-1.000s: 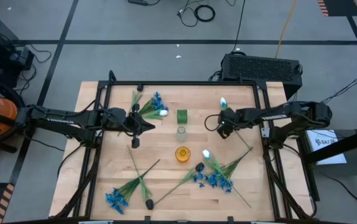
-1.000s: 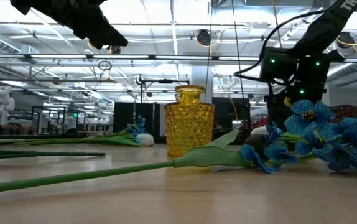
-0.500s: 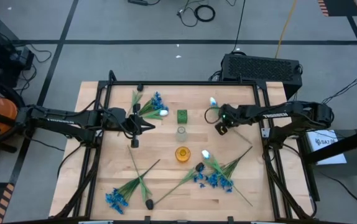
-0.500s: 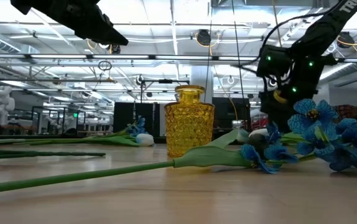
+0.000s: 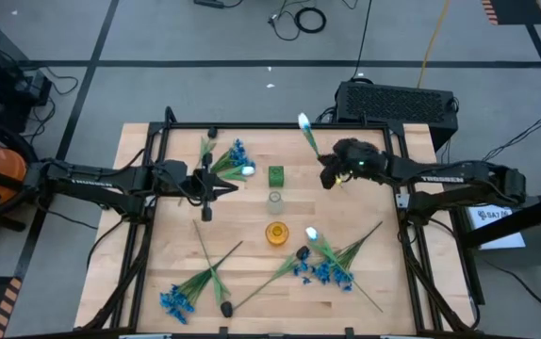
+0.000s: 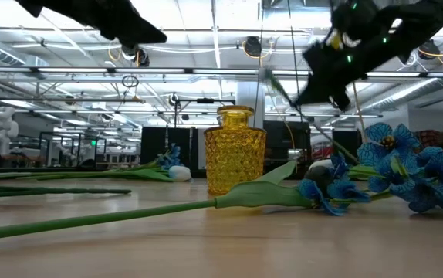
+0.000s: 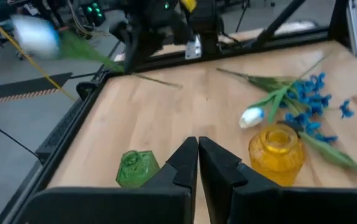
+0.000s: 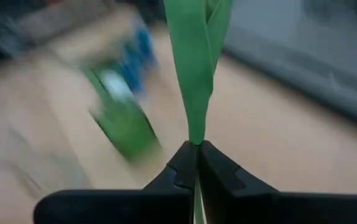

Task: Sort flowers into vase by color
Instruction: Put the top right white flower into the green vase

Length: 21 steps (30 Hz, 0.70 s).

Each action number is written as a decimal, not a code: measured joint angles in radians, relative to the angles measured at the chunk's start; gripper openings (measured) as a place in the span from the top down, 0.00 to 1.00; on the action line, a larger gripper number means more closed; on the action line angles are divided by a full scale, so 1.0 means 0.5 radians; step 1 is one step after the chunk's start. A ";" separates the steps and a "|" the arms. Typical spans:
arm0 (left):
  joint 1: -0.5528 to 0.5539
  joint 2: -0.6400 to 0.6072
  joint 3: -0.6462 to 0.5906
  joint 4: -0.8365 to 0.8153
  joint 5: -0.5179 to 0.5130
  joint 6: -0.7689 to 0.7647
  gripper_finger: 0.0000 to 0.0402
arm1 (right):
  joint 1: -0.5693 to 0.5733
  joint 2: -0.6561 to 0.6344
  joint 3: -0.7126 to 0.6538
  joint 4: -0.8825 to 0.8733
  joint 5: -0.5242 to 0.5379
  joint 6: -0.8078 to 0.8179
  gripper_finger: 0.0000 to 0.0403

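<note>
The right hand (image 5: 328,176) is clamped on the green stem of a white tulip (image 5: 303,121), the leaf seen pinched between its fingertips (image 8: 194,163) in its own wrist view. Since the earlier frames this hand has been raised and swung toward the tabletop's far edge — the bud, once beside the hand over the wood, is now carried out past the frame rail. In the low view the arm has been lifted from beside the blue cluster (image 6: 407,166) to well above it.

The left hand (image 7: 198,163) is shut with nothing between its fingers, and is held where it was, above the tabletop (image 5: 252,254) near the green vase (image 5: 276,175).

The clear vase (image 5: 275,200) and the yellow vase (image 5: 276,233) stand in a line below the green one, unmoved. A second white tulip (image 5: 312,234) lies beside the yellow vase, touching the blue flowers; a dark bud (image 5: 303,252) lies just by it. More blue flowers (image 5: 175,302) lie at the near left corner.

On the right arm white lettering is visible — it reads "TROSSEN".
</note>
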<state>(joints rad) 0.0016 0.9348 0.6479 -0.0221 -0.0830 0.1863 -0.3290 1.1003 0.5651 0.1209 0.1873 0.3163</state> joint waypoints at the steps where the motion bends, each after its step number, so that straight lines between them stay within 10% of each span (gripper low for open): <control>1: 0.003 0.000 0.000 0.008 0.000 -0.020 0.94 | 0.016 -0.020 0.001 0.140 -0.026 -0.039 1.00; 21: 0.076 0.009 0.002 0.606 -0.250 -0.033 0.94 | 0.402 0.158 0.003 1.347 -0.066 -0.109 0.99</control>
<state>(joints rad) 0.0395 0.9394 0.6487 0.2807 -0.2080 0.1697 -0.1279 1.1795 0.5667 0.7943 0.1543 0.2616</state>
